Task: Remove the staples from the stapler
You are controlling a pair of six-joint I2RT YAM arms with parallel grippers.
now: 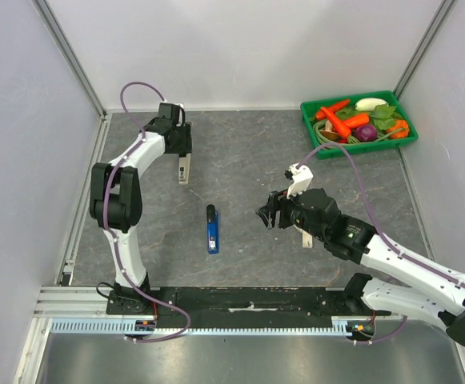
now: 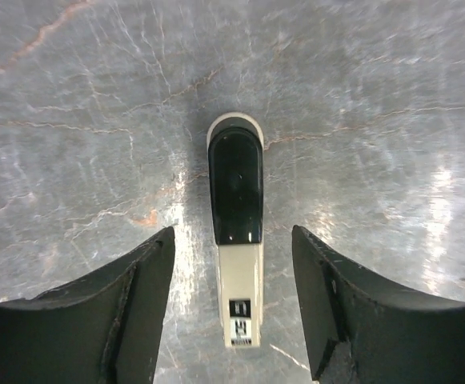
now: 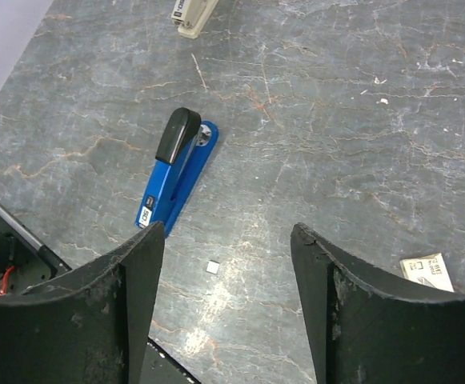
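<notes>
Grey marbled tabletop (image 1: 240, 160), white walls (image 1: 240, 48)

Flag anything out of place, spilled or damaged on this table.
Nothing looks damaged or spilled. A tiny pale square scrap lies loose on the grey stone-look table beside the blue stapler with the black handle, and a few white flecks lie farther off; they are too small to identify.

Blue stapler (image 1: 212, 230) has open tabletop (image 1: 256, 160) all round; beige stapler (image 1: 184, 170) well apart.
</notes>
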